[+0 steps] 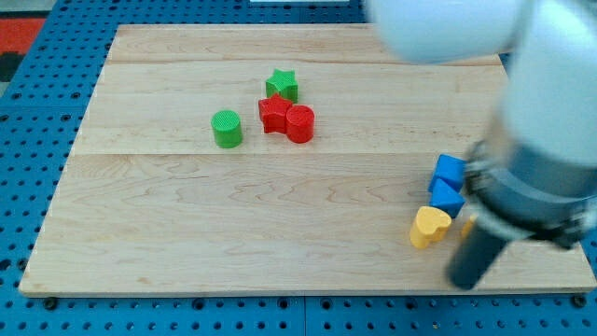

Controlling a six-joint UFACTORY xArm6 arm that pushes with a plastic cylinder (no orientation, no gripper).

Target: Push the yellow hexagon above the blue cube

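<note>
A blue cube (pixel 449 171) sits at the view's right, with a second blue block (pixel 446 197) touching it just below. A yellow block (pixel 429 226), heart-like in outline, lies just below and left of the second blue block. A thin yellow sliver (pixel 465 225) shows right of it, against the rod; its shape is hidden by the arm. My tip (pixel 464 280) rests on the board below and right of the yellow block, apart from it. The blurred arm covers the view's right edge.
A green star (pixel 282 85), a red star (pixel 273 114) and a red cylinder (pixel 299 123) cluster at the upper middle. A green cylinder (pixel 227 129) stands left of them. The wooden board's bottom edge (pixel 280 291) runs just below my tip.
</note>
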